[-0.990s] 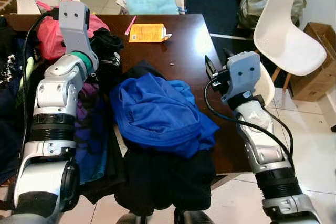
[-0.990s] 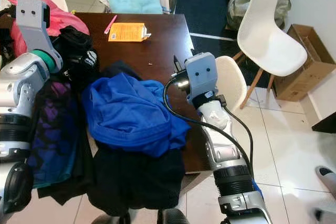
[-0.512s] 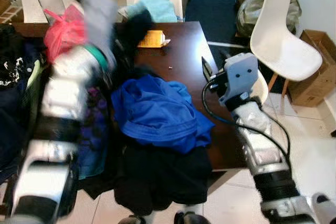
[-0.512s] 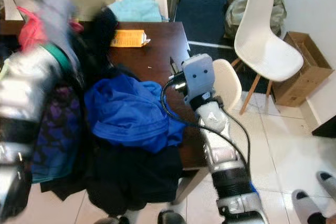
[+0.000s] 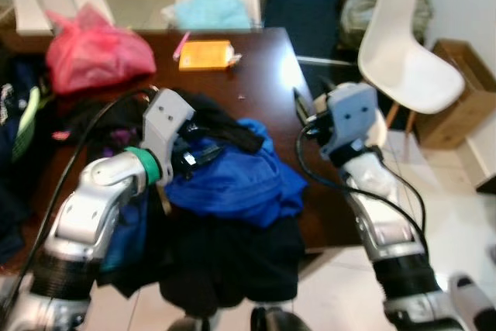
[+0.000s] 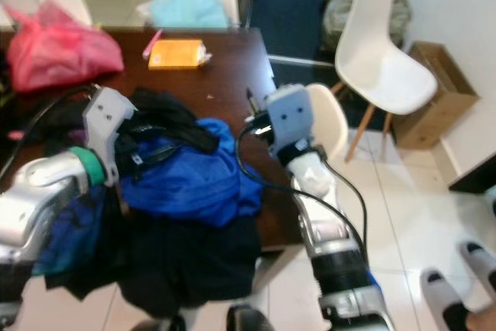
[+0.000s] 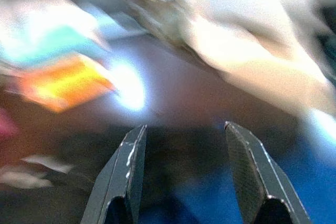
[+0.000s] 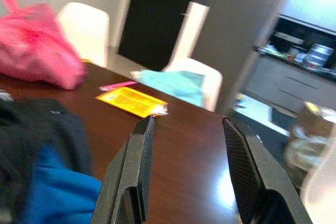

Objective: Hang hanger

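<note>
Left gripper (image 7: 181, 174): spread, empty, centre-left over blue garment (image 5: 232, 176).
Right gripper (image 8: 191, 169): spread, empty, centre-right.
Hanger: unseen; probably light, stiff; grip neck.

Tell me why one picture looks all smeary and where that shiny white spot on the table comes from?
Left wrist view: heavy motion blur, so the orange packet is a streak behind the open left claw. A bright glare spot sits on the dark table there. Left eye view: the same kind of light reflection on the table near its far right corner, and the picture is slightly soft. Right wrist view: mostly sharp around the right claw.
</note>
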`<state>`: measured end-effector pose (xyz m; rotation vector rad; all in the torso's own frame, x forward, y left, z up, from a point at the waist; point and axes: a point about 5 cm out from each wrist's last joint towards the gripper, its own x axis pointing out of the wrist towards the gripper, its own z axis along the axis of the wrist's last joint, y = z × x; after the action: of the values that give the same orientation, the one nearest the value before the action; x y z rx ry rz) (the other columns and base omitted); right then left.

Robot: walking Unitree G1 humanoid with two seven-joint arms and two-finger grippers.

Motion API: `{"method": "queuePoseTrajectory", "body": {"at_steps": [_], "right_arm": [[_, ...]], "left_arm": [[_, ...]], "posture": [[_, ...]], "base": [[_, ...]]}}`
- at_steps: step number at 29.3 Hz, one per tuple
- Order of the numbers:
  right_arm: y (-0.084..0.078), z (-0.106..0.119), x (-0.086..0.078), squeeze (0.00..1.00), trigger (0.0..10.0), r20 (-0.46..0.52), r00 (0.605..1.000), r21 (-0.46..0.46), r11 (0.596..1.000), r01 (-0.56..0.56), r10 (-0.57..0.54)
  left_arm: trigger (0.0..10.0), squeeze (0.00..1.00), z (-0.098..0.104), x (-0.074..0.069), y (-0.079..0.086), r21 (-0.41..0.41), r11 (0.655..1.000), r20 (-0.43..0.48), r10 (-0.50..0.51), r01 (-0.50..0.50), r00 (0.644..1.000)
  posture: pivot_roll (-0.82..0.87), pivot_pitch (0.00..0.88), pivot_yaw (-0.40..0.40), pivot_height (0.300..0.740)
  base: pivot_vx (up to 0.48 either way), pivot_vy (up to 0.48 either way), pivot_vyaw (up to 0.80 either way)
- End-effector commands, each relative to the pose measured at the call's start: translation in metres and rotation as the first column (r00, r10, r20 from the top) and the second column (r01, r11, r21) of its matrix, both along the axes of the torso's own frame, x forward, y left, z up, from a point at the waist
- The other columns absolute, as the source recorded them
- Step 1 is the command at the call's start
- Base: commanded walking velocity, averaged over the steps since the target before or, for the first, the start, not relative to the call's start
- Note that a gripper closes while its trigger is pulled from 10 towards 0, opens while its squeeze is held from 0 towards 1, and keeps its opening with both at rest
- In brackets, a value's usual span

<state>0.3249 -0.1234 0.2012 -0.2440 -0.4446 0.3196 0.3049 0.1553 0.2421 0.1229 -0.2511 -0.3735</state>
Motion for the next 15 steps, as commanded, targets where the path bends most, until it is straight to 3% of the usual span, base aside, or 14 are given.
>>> {"method": "queuePoseTrajectory", "body": {"at_steps": [1, 2, 3, 4, 6, 7, 8, 9, 10, 11, 15], "right_arm": [[-0.001, 0.000, 0.001, 0.00, 10.0, -0.004, 1.000, 0.001, 1.000, -0.002, 0.002], [0.001, 0.000, 0.001, 0.00, 10.0, -0.006, 1.000, 0.019, 1.000, -0.016, 0.016], [0.004, 0.003, 0.000, 0.00, 10.0, -0.006, 0.999, 0.067, 0.997, -0.034, 0.035], [0.004, 0.003, 0.000, 0.00, 10.0, -0.006, 0.999, 0.067, 0.997, -0.034, 0.035], [0.010, 0.011, -0.002, 0.00, 10.0, -0.002, 0.998, 0.188, 0.980, -0.069, 0.070], [0.010, 0.011, -0.002, 0.00, 10.0, -0.002, 0.998, 0.188, 0.980, -0.069, 0.070], [0.011, 0.016, -0.003, 0.00, 10.0, 0.003, 0.996, 0.276, 0.957, -0.084, 0.086], [0.011, 0.016, -0.003, 0.00, 10.0, 0.003, 0.996, 0.276, 0.957, -0.084, 0.086], [0.011, 0.022, -0.005, 0.00, 10.0, 0.010, 0.995, 0.380, 0.919, -0.100, 0.104], [0.010, 0.023, -0.006, 0.00, 10.0, 0.013, 0.994, 0.409, 0.906, -0.104, 0.108], [0.011, 0.027, -0.007, 0.00, 10.0, 0.027, 0.994, 0.420, 0.901, -0.111, 0.110]], "left_arm": [[10.0, 0.00, 0.010, -0.003, 0.011, -0.016, 0.996, 0.059, 0.093, -0.092, 0.994], [10.0, 0.00, 0.019, -0.003, 0.013, -0.009, 0.980, 0.138, 0.198, -0.198, 0.970], [10.0, 0.00, 0.024, -0.002, 0.013, -0.052, 0.962, 0.176, 0.273, -0.268, 0.946], [10.0, 0.00, 0.024, -0.002, 0.013, -0.052, 0.962, 0.176, 0.273, -0.268, 0.946], [10.0, 0.00, 0.026, 0.001, 0.012, -0.116, 0.924, 0.188, 0.381, -0.365, 0.905], [10.0, 0.00, 0.026, 0.001, 0.012, -0.116, 0.924, 0.188, 0.381, -0.365, 0.905], [10.0, 0.00, 0.026, 0.002, 0.010, -0.135, 0.919, 0.174, 0.389, -0.370, 0.904], [10.0, 0.00, 0.026, 0.002, 0.010, -0.135, 0.919, 0.174, 0.389, -0.370, 0.904], [10.0, 0.00, 0.025, 0.000, 0.008, -0.133, 0.918, 0.167, 0.393, -0.375, 0.904], [10.0, 0.00, 0.025, 0.000, 0.008, -0.124, 0.917, 0.169, 0.396, -0.379, 0.903], [10.0, 0.00, 0.024, 0.001, 0.010, -0.104, 0.916, 0.173, 0.400, -0.387, 0.900]], "posture": [[0.03, 0.065, -0.010, 0.740], [0.03, 0.067, -0.022, 0.740], [0.03, 0.062, -0.021, 0.740], [0.03, 0.062, -0.021, 0.740], [0.02, 0.062, -0.021, 0.740], [0.02, 0.062, -0.021, 0.740], [0.02, 0.063, -0.014, 0.740], [0.02, 0.063, -0.014, 0.740], [0.02, 0.062, -0.008, 0.740], [0.02, 0.062, -0.008, 0.740], [0.02, 0.060, -0.003, 0.740]], "base": [[0.000, 0.000, 0.00], [0.000, 0.000, 0.00], [0.000, 0.000, 0.00], [0.000, 0.000, 0.00], [0.000, 0.000, 0.00], [0.000, 0.000, 0.00], [0.000, 0.000, 0.00], [0.000, 0.000, 0.00], [0.000, 0.000, 0.00], [0.000, 0.000, 0.00], [0.000, 0.000, 0.00]]}}
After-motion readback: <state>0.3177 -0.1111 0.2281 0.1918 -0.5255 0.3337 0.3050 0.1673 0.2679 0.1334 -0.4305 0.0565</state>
